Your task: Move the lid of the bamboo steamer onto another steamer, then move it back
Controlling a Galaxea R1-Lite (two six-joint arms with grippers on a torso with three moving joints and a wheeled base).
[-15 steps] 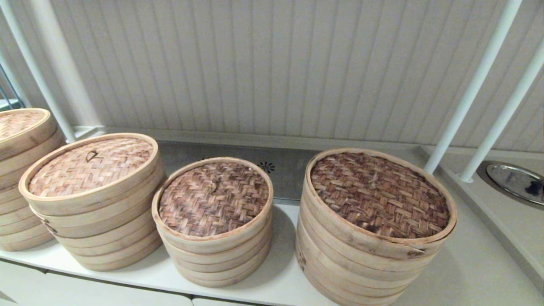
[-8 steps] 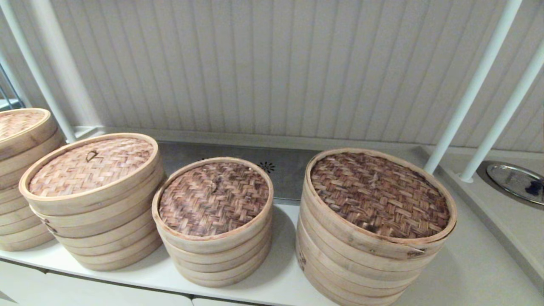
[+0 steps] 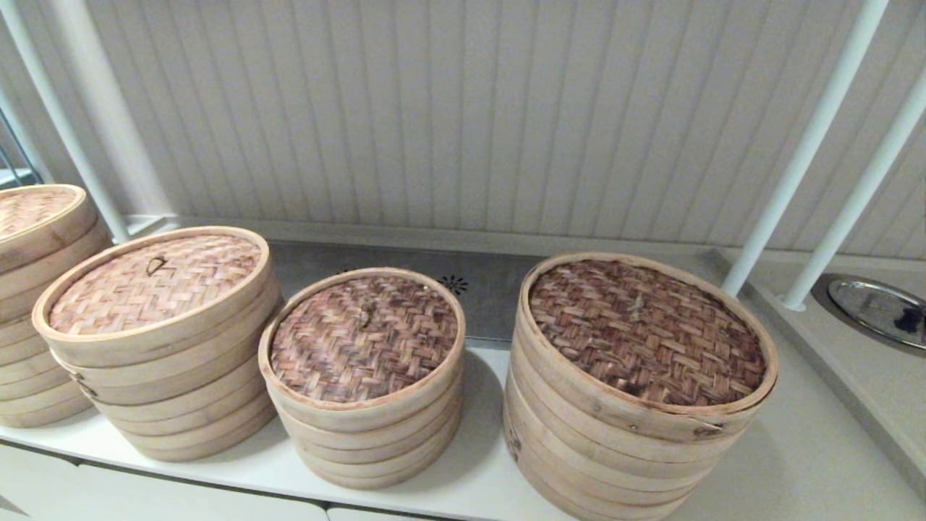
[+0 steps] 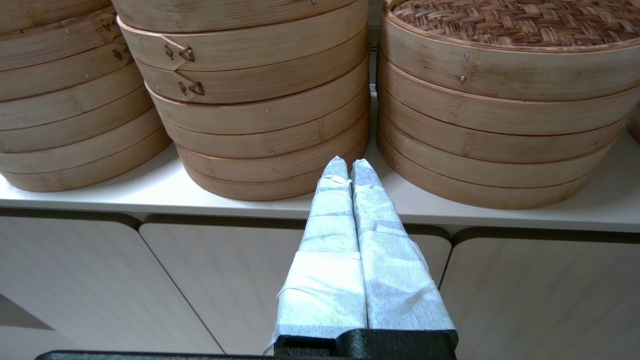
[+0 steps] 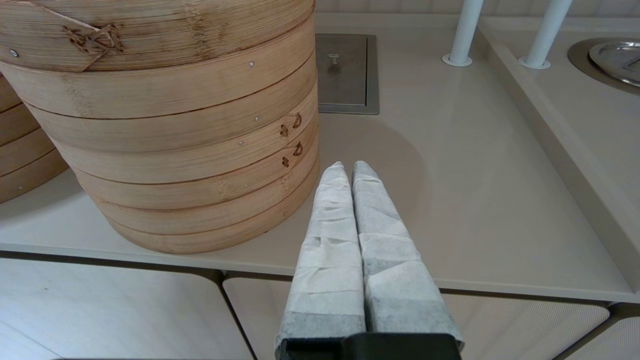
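The bamboo steamer lid [image 3: 364, 337], the smallest one with mottled brown weave and a centre loop, rests on its own short stack in the middle of the counter; its woven top also shows in the left wrist view [image 4: 510, 22]. To its left stands the other steamer [image 3: 155, 286] [image 4: 250, 100] with a pale tan woven lid. My left gripper [image 4: 348, 162] hangs shut in front of the counter edge, between those two stacks, holding nothing. My right gripper [image 5: 348, 166] is shut and empty, low at the counter front beside the widest steamer. Neither gripper shows in the head view.
The widest steamer [image 3: 640, 340] [image 5: 165, 125] with a dark weave stands at the right. A further stack [image 3: 32, 217] sits at the far left. White posts [image 3: 810, 137] rise behind, with a metal dish [image 3: 879, 307] at the far right. Cabinet fronts [image 4: 125, 280] lie below the counter.
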